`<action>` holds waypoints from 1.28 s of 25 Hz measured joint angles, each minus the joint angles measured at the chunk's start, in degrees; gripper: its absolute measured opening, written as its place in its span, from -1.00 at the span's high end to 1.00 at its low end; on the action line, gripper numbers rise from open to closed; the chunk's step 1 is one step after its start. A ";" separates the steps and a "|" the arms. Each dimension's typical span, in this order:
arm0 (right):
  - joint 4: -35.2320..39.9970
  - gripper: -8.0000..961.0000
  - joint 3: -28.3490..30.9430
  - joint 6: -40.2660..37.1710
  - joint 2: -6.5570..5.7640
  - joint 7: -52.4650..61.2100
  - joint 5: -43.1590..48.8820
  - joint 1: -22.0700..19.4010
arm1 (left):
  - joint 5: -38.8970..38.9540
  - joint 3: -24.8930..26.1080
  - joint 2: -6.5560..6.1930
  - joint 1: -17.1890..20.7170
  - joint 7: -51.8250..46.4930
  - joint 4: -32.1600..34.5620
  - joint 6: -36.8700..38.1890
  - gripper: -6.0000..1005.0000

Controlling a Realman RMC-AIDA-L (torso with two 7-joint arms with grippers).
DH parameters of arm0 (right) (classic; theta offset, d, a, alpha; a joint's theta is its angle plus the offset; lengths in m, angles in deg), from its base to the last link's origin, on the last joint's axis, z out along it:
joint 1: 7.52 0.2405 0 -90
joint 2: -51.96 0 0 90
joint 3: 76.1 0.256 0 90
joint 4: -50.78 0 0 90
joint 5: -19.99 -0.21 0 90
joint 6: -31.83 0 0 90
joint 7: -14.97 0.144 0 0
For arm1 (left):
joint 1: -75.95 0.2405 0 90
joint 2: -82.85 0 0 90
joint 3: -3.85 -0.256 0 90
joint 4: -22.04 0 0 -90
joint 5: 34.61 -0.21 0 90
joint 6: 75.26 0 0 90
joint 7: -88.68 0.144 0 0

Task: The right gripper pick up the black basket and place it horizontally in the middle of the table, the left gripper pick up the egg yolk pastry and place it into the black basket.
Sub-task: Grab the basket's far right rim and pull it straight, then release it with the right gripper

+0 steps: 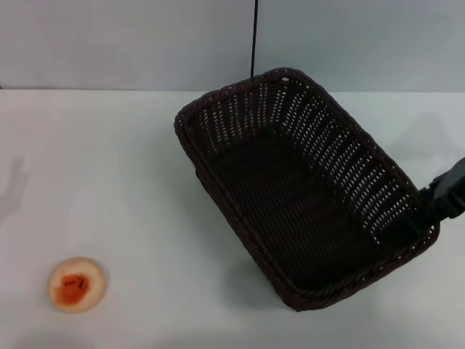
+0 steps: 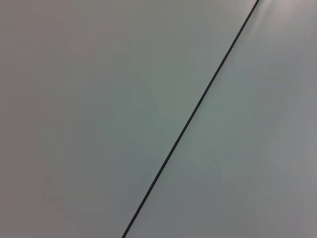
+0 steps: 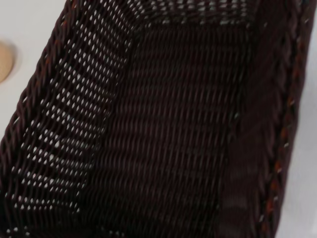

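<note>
The black basket (image 1: 290, 203) stands empty on the white table (image 1: 109, 182), right of the middle, turned diagonally with one short end towards the back. My right gripper (image 1: 427, 211) comes in from the right edge and is shut on the rim at the basket's near right corner. The right wrist view looks straight down into the basket (image 3: 168, 129). The egg yolk pastry (image 1: 76, 284) lies alone at the front left of the table, far from the basket; its edge also shows in the right wrist view (image 3: 4, 62). My left gripper is out of view.
A thin black cable (image 1: 254, 36) runs down the grey wall behind the basket. The left wrist view shows only the wall and a thin dark line (image 2: 193, 114). Bare table lies between the pastry and the basket.
</note>
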 joint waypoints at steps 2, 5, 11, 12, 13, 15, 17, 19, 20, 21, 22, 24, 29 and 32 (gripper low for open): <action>-0.33 -0.63 -0.94 0.39 0.05 -0.02 0.00 -0.02 | 0.00 -0.04 0.00 -0.04 0.00 0.00 -0.31 -0.61; -0.62 -0.49 -2.02 1.15 0.11 -0.02 0.01 -0.14 | 0.00 -0.07 0.00 -0.07 0.00 0.00 -0.35 -0.61; -1.26 -0.15 -2.24 1.27 0.11 -0.02 -0.30 -0.14 | 0.00 -0.16 0.00 -0.10 -0.56 0.00 -0.75 -0.61; -1.26 -0.11 -2.24 1.27 0.11 -0.02 -0.30 -0.14 | 0.00 -0.16 0.00 -0.10 -0.56 0.00 -0.75 -0.61; -1.27 -0.06 -2.24 1.18 0.12 -0.02 -0.37 -0.13 | 0.00 -0.17 0.00 -0.10 -0.57 0.01 -0.78 -0.61; -1.29 0.02 -2.24 0.87 0.18 -0.02 -0.49 -0.06 | 0.00 -0.17 0.00 -0.08 -0.58 0.00 -0.78 -0.61; -1.26 0.11 -2.15 0.79 0.18 -0.02 -0.51 -0.04 | 0.00 -0.16 0.00 -0.05 -0.59 0.00 -0.78 -0.61; -1.02 0.20 -1.76 0.66 0.18 -0.02 -0.96 -0.19 | 0.00 -0.17 0.00 -0.02 -0.60 0.00 -0.77 -0.61; -1.02 0.23 -1.76 0.66 0.18 -0.02 -0.96 -0.19 | 0.00 -0.17 0.00 -0.02 -0.60 0.00 -0.77 -0.61; -0.65 0.26 -1.47 0.52 0.05 -0.03 -2.66 -0.67 | 0.00 -0.16 0.00 -0.01 -0.61 0.00 -0.78 -0.61; -0.65 0.29 -1.47 0.52 0.05 -0.03 -2.66 -0.67 | 0.00 -0.16 0.00 0.03 -0.61 0.00 -0.78 -0.61; 0.52 0.36 -0.88 0.24 -0.99 -0.08 -8.46 -2.28 | 0.01 -0.16 0.00 0.08 -0.62 0.00 -0.79 -0.61; 0.85 0.48 2.05 -0.12 -2.58 -1.53 -16.48 -4.13 | 0.12 -0.16 0.00 0.08 -0.62 0.00 -0.79 -0.61; 0.11 0.53 3.93 -0.47 -2.89 -3.16 -18.35 -4.21 | 0.15 -0.16 0.00 0.03 -0.62 0.00 -0.79 -0.61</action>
